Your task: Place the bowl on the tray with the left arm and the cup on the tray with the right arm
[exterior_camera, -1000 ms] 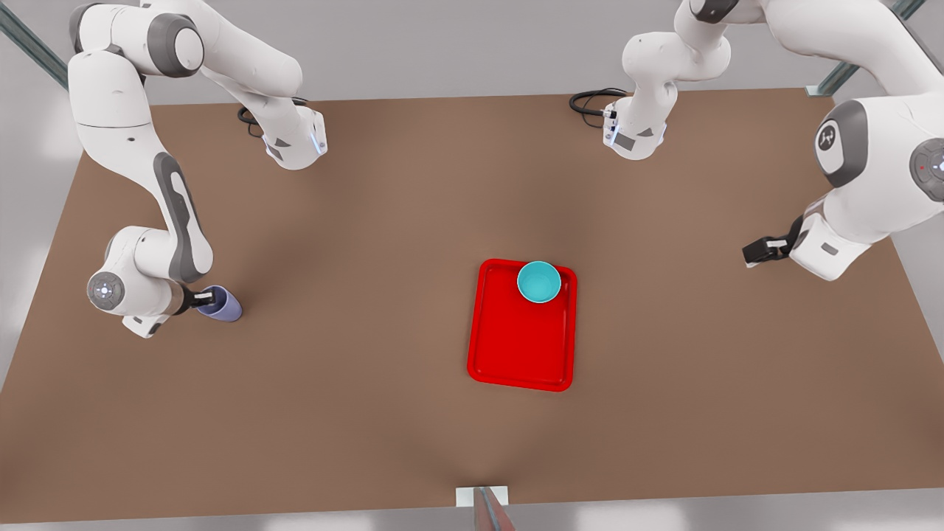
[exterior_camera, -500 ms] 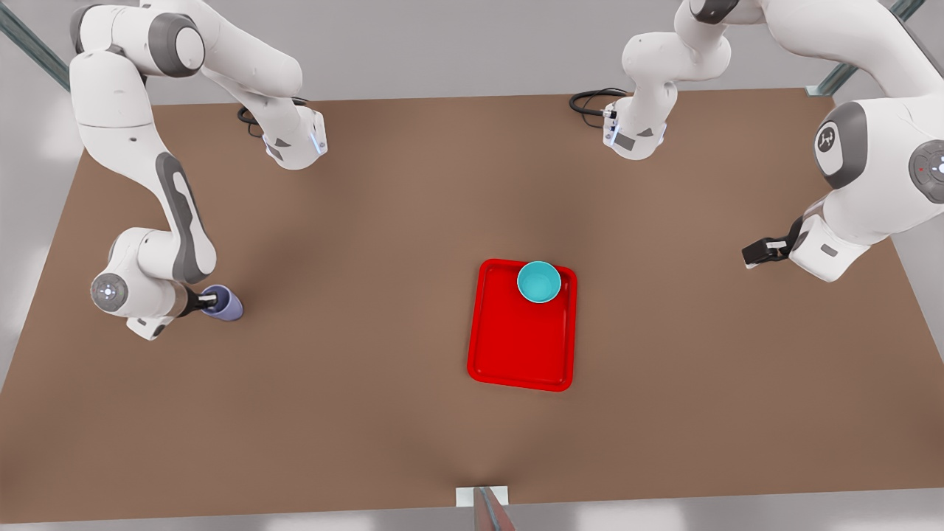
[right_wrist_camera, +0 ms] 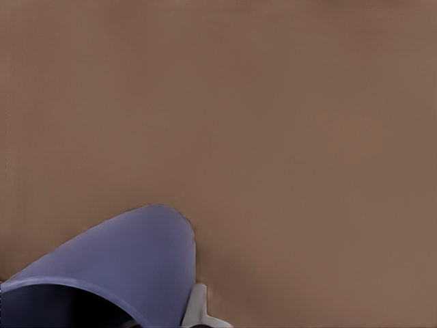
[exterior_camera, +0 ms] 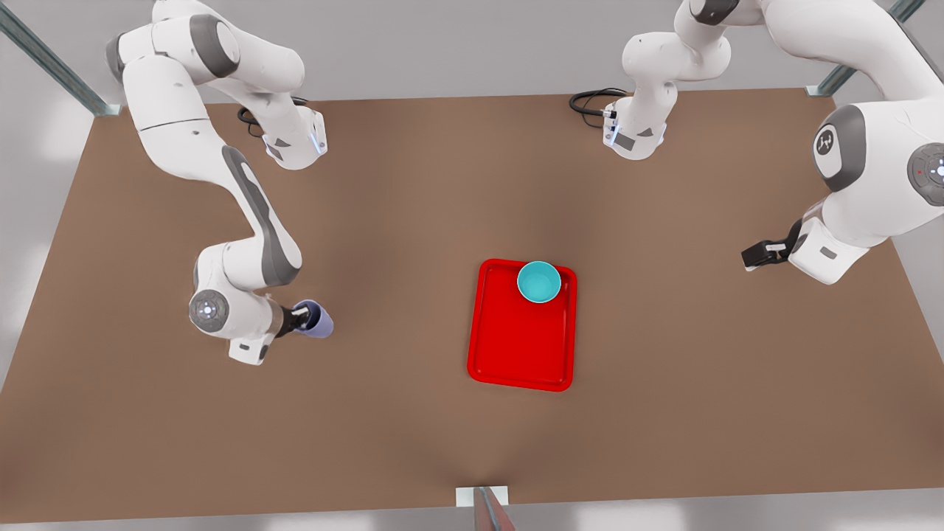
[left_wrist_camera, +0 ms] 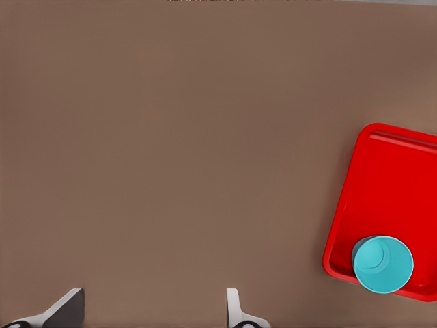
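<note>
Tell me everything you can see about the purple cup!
The small pale lavender-purple tapered cup has no handle and looks smooth and plain, with a dark hollow inside. It is tilted, not upright. The right end effector grips it at the rim, one finger against its outer wall. It sits over the brown tabletop on the front view's left, apart from the glossy red rectangular tray, not yet on it.

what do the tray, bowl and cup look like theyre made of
Tray: probably hard plastic, glossy red, with bright highlights along its raised rim. Bowl: likely plastic or glazed ceramic, smooth plain teal. Cup, held in the right tool: seemingly matte plastic, even lavender without shine.
</note>
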You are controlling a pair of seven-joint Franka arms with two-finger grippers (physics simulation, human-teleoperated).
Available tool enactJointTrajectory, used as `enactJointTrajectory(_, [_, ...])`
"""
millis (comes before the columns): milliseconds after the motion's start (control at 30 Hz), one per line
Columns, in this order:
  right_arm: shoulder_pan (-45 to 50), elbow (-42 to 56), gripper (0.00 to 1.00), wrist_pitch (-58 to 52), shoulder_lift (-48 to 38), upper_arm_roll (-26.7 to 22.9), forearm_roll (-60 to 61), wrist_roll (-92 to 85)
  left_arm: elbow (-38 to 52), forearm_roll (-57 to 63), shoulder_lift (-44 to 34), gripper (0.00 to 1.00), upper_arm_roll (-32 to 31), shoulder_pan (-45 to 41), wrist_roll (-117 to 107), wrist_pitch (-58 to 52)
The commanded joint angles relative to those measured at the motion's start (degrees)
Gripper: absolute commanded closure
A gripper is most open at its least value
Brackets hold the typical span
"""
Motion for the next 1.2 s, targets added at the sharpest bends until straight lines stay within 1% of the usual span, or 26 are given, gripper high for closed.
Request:
enactJointTrajectory(0, [0.96, 0.66, 0.79, 0.03, 0.38, -0.02, -0.25, 0.60, 0.00, 0.02, 0.00, 0.00, 0.00, 0.00, 0.00, 0.08])
enactJointTrajectory(67, [8.08, 5.93, 0.79, -1.55, 2.40, -0.46, 2.12, 4.72, 0.00, 0.02, 0.08, 0.00, 0.00, 0.00, 0.00, 0.00])
enactJointTrajectory(100, [12.12, 9.27, 0.79, -3.40, 3.28, -1.51, 2.83, 7.98, 0.00, 0.02, 0.00, 0.00, 0.00, 0.00, 0.00, 0.00])
enactJointTrajectory(133, [18.62, 13.14, 0.79, -5.24, 5.03, -6.34, 6.25, 9.04, 0.00, 0.02, 0.00, 0.00, 0.00, 0.00, 0.00, 0.00])
enactJointTrajectory(167, [26.44, 16.83, 0.79, -6.30, 6.79, -13.54, 10.64, 9.48, 0.00, 0.02, 0.00, 0.00, 0.00, 0.00, 0.00, 0.00])
enactJointTrajectory(200, [32.60, 20.70, 0.79, -7.53, 9.08, -19.52, 14.69, 10.00, 0.00, 0.02, 0.00, 0.00, 0.00, 0.00, 0.00, 0.09])
enactJointTrajectory(233, [35.68, 24.56, 0.79, -7.88, 11.53, -21.38, 16.27, 12.28, 0.00, 0.02, 0.08, 0.00, 0.00, 0.00, 0.00, 0.00])
enactJointTrajectory(300, [38.84, 30.01, 0.79, -7.80, 14.97, -21.82, 18.47, 16.85, 0.00, 0.02, 0.08, 0.00, 0.00, 0.00, 0.00, 0.00])
enactJointTrajectory(333, [41.56, 31.86, 0.79, -7.80, 16.46, -24.26, 20.13, 17.65, 0.00, 0.02, 0.00, 0.00, 0.00, 0.00, 0.00, 0.00])
enactJointTrajectory(367, [44.81, 33.09, 0.79, -7.97, 17.86, -28.31, 23.83, 17.65, 0.00, -0.07, 0.08, 0.00, 0.00, 0.00, 0.00, 0.00])
enactJointTrajectory(433, [49.39, 35.73, 0.79, -8.33, 21.38, -33.23, 28.22, 18.17, 0.00, -0.07, 0.08, 0.00, 0.00, 0.00, 0.00, 0.08])
enactJointTrajectory(467, [51.06, 37.75, 0.79, -8.32, 22.96, -34.56, 29.37, 19.49, 0.00, 0.02, 0.08, 0.00, 0.00, 0.00, 0.00, 0.08])
enactJointTrajectory(600, [52.65, 43.11, 0.79, -7.44, 27.10, -35.18, 31.04, 23.10, 0.00, -0.07, 0.08, 0.00, 0.00, 0.00, 0.00, 0.09])
enactJointTrajectory(733, [54.40, 45.40, 0.79, -4.81, 29.56, -35.88, 31.13, 23.27, 0.00, -0.07, 0.08, 0.00, 0.00, 0.00, 0.00, 0.17])
enactJointTrajectory(767, [54.49, 45.66, 0.79, -2.96, 30.08, -35.79, 31.39, 23.89, 0.00, -0.07, 0.17, 0.00, 0.00, 0.00, 0.00, 0.17])
enactJointTrajectory(900, [55.63, 45.66, 0.79, -3.05, 32.02, -37.20, 31.39, 24.33, 0.00, -0.07, 0.08, 0.00, 0.00, 0.00, 0.00, 0.17])
enactJointTrajectory(1033, [55.90, 45.75, 0.79, -2.96, 32.46, -37.20, 31.39, 24.68, 0.00, -0.07, 0.08, 0.00, 0.00, 0.00, 0.00, 0.17])
enactJointTrajectory(1100, [55.90, 45.75, 0.70, -2.96, 32.63, -37.20, 31.39, 24.77, 0.00, 0.02, 0.08, 0.00, 0.00, 0.00, 0.00, 0.17])
enactJointTrajectory(1133, [55.90, 45.75, 0.68, -2.87, 32.63, -37.20, 31.39, 24.77, 0.00, 0.02, 0.08, 0.00, 0.00, 0.00, 0.00, 0.17])
enactJointTrajectory(1167, [55.98, 45.75, 0.61, -2.87, 32.90, -37.20, 31.39, 24.77, 0.00, 0.02, 0.08, 0.00, 0.00, 0.00, 0.00, 0.17])
